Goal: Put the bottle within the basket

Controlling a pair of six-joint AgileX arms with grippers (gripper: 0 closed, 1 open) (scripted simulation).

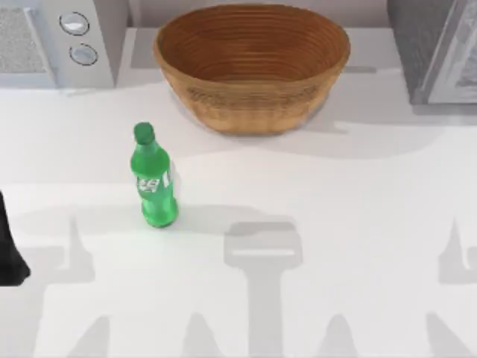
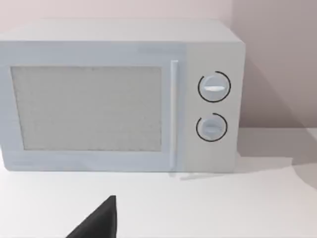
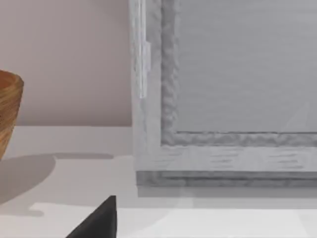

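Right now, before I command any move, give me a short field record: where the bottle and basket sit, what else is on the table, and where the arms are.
bottle: small green plastic soda bottle, upright on the white table, left of centre
basket: large oval tan wicker basket, at the back centre, nothing visible inside
relation: bottle in front of the basket and to its left, apart from it
other: white microwave back left; grey appliance back right
left arm: dark part at the table's left edge, away from the bottle
task state: bottle not yet in basket
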